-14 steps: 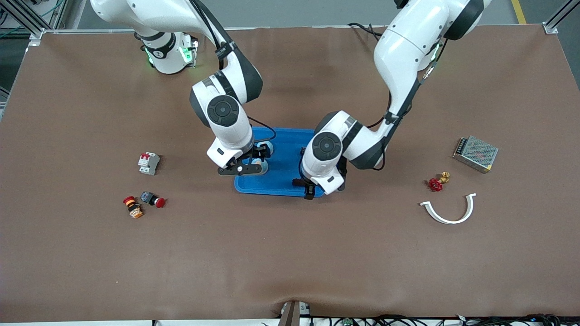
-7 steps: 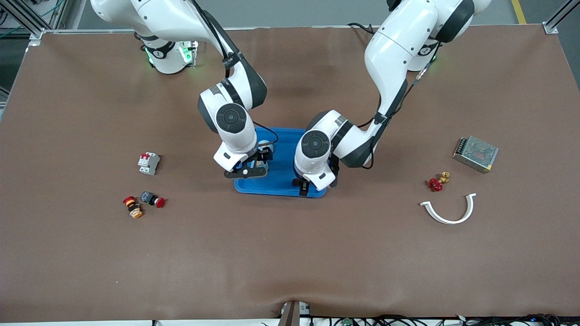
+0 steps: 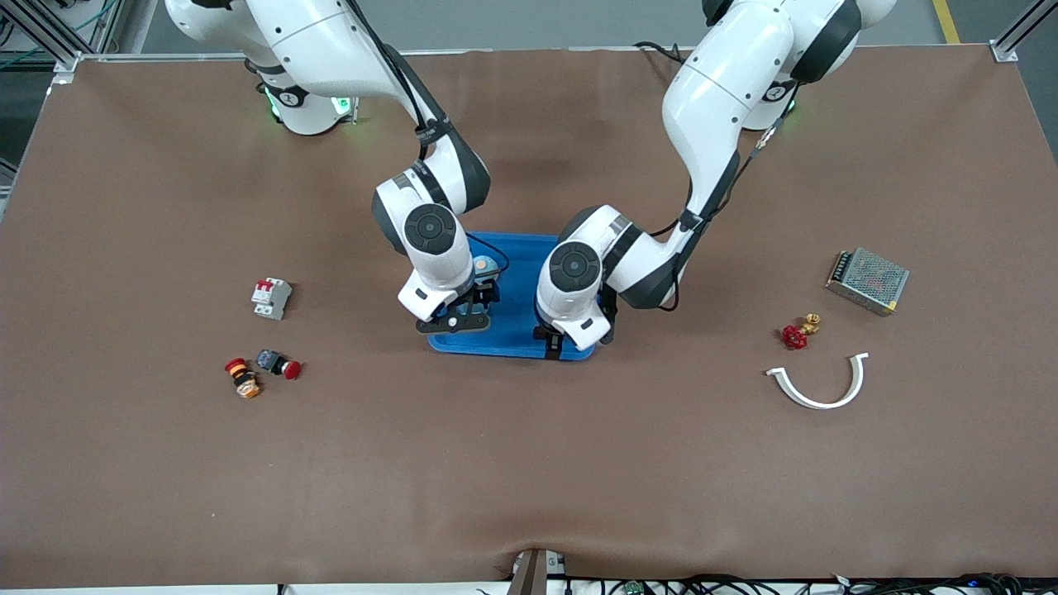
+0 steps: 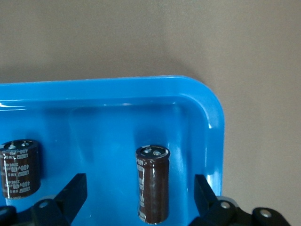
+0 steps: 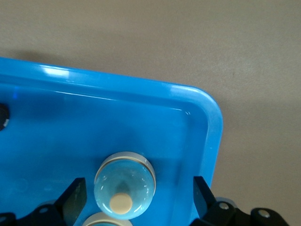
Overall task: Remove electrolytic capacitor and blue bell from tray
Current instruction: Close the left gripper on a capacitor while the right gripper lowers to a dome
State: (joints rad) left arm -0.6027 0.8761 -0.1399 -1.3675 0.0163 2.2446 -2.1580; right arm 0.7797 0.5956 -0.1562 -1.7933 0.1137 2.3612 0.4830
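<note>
A blue tray (image 3: pixel 517 310) lies at the table's middle. My left gripper (image 3: pixel 554 343) is over the tray's corner toward the left arm's end, nearer the front camera. In the left wrist view it (image 4: pixel 139 193) is open around a dark brown capacitor (image 4: pixel 153 183) that lies on its side in the tray (image 4: pixel 207 101), touching neither finger. A second capacitor (image 4: pixel 19 167) lies beside it. My right gripper (image 3: pixel 461 318) is over the tray's corner toward the right arm's end. In the right wrist view it (image 5: pixel 138 194) is open around a light blue bell (image 5: pixel 124 184) that rests in the tray (image 5: pixel 209 108). A second bell (image 5: pixel 101 220) shows partly.
A grey circuit breaker (image 3: pixel 271 297) and two red push-buttons (image 3: pixel 277 364) (image 3: pixel 242 378) lie toward the right arm's end. A red valve (image 3: pixel 795 335), a white curved piece (image 3: pixel 818 387) and a metal power supply (image 3: pixel 867 280) lie toward the left arm's end.
Both arms have shifted over the tray: the right wrist moved lower, the left wrist a little toward the right arm's end.
</note>
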